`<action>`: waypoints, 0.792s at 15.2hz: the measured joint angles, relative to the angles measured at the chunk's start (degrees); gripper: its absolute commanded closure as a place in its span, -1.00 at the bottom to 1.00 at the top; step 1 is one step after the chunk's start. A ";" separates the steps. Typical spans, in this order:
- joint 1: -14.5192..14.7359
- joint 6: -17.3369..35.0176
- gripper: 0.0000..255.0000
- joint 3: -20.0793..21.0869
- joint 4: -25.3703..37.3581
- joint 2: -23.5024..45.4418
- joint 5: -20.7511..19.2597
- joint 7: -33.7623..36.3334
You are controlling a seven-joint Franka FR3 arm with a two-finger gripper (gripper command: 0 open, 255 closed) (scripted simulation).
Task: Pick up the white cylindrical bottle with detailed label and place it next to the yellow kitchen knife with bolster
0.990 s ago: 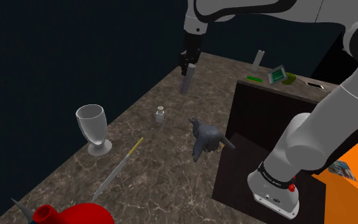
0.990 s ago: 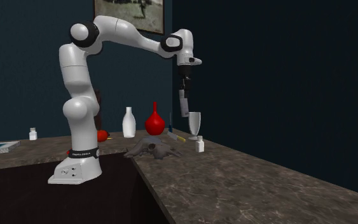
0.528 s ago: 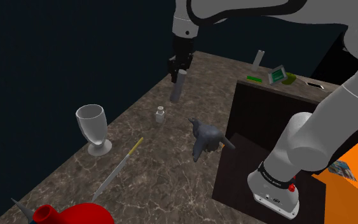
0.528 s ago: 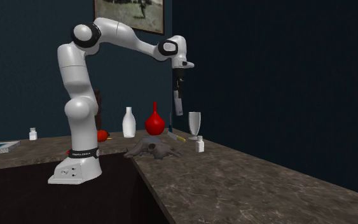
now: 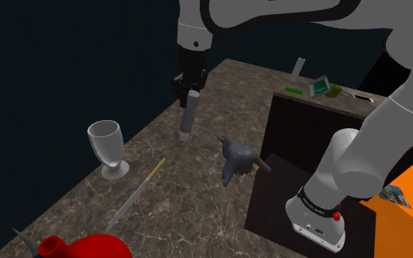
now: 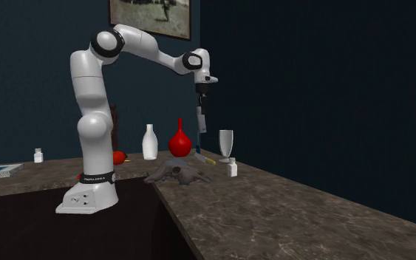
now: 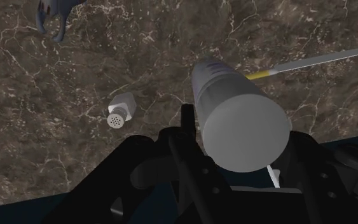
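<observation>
Shoulder view: my pincer (image 5: 189, 89) hangs in the upper middle of the frame, above the dark marbled bench (image 5: 197, 212), and the bottle (image 5: 188, 113) hangs down from it.
Step in hand: the carry, as I judge it. The bottle is clear of the bench and not yet set down.
Pincer: closed narrow on the upper end of the bottle. In the wrist view one black finger presses on its side; the other finger is hidden behind its round grey end.
Bottle: a pale grey cylinder with purplish label markings on its side, about upright, in the air. I cannot read the label.
Knife (image 5: 137, 194): it lies flat in the lower left part of the shoulder view, with a long grey blade and a short yellow handle that points toward the middle of the frame.
Shaker (image 7: 121, 109): small and white, standing on the bench beside the bottle in the wrist view.
Things near the knife: a goblet (image 5: 106, 146) stands just left of the handle, a red vase (image 5: 87, 245) is at the lower left corner, and a grey animal figure (image 5: 238, 155) is at the middle.
Next move: I think I must travel toward the lower left of the shoulder view and lower the bottle upright on the bare bench between the knife and the animal figure. Only then should I open.
Risk: the bottle is tall and narrow, so it may tip if I release it before its base is flat.
</observation>
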 measured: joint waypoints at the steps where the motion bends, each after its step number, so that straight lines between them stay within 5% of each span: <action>1: 0.65 0.29 1.00 0.92 0.51 0.76 -0.07 1.59; 12: 7.85 -1.28 1.00 9.36 11.79 10.60 -3.00 17.90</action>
